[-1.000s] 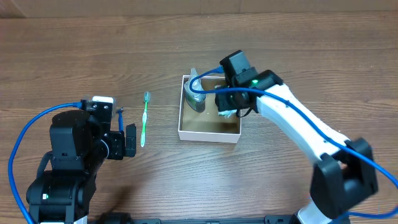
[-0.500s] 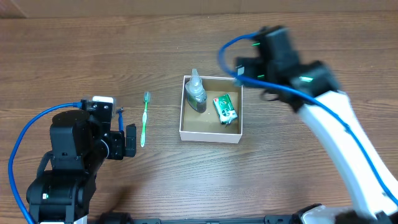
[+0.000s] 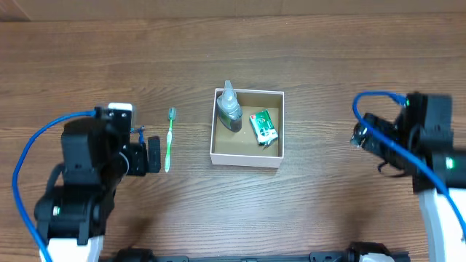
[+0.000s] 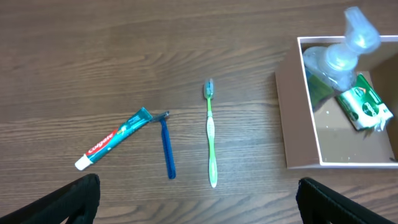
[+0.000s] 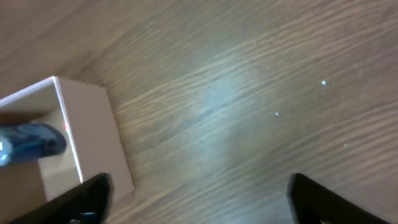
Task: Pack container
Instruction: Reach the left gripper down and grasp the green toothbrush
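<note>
Green toothbrush [image 4: 210,134] on worktop [image 4: 93,56] near container [image 4: 292,118]: left jaws, spread wide, should straddle its handle crosswise; right jaws likewise released, empty.

Lab, perhaps — wooden table [image 3: 218,211], cabled arms [image 3: 80,175]

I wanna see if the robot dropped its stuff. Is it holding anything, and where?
Nothing is held. The left end effector and right end effector are both open and empty.
</note>
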Available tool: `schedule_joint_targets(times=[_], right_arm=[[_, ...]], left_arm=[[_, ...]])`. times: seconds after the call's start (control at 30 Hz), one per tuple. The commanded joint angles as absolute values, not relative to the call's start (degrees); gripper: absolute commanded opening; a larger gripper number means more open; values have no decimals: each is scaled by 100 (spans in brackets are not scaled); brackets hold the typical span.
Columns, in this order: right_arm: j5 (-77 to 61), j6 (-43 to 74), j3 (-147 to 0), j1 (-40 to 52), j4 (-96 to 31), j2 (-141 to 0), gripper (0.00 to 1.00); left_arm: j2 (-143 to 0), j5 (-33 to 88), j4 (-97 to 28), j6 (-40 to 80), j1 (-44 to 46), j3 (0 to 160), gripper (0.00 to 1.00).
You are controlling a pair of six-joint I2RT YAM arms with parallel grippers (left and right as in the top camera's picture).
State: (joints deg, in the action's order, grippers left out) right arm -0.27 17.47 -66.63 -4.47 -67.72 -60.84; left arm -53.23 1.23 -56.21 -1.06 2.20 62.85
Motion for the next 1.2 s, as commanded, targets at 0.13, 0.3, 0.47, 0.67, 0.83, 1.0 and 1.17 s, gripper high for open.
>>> schedule_joint_targets(times=[0.13,0.3,0.47,0.67,0.83,1.0,1.17], right_arm=[[-145,1625,-6316,-458,-6783,-5555,100],[-191,1627,-6316,-458,-6820,-6034,100],[-270,1623,-6316,-458,-6820,-6281,100],[-272,1625,-6316,-458,-6825,-6346,100],[-272,1625,-6316,-458,-6825,-6346,100],[-270,1625,-6316,-458,-6823,-6346,100],[-272,1623,-6316,-458,-6825,-6346,100]], left_arm=[[-8228,633,-4807,390,576,6573,100],[-10022,711,-4528,392,576,6573,100],[-10718,709,-3983,388,567,6573,100],[-11321,707,-3861,475,569,6573,100],[-11356,659,-3983,473,567,6573,85],[-11356,-110,-4283,537,572,6573,66],[-11356,-132,-4292,537,572,6573,24]])
